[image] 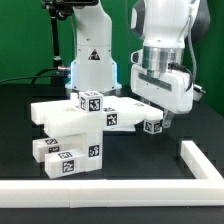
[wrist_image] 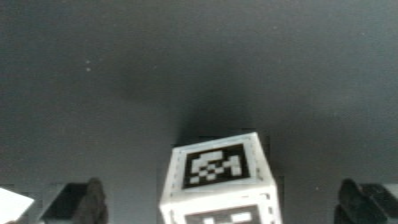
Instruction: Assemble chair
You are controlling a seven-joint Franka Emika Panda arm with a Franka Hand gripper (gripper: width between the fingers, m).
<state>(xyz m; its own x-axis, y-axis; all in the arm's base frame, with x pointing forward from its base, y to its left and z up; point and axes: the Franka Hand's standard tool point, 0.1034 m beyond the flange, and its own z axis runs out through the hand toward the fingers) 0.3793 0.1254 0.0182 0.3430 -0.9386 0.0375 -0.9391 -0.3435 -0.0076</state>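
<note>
The chair (image: 85,125), a cluster of white blocky plastic parts bearing black-and-white square tags, lies on the black table (image: 30,100) at the exterior view's left and centre, in front of the robot's white base (image: 93,60). The two-finger gripper (image: 160,122) is positioned low at the cluster's right end, over a small white tagged cube-ended piece (wrist_image: 221,180). In the wrist view the dark fingertips (wrist_image: 75,203) stand spread wide on either side of that piece, clear of its faces. A long white L-shaped border rail (image: 190,165) runs along the table's near edge.

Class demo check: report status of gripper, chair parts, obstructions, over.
Gripper open, fingers straddling a tagged piece. Chair parts grouped on the table. Nothing visible in the way.
</note>
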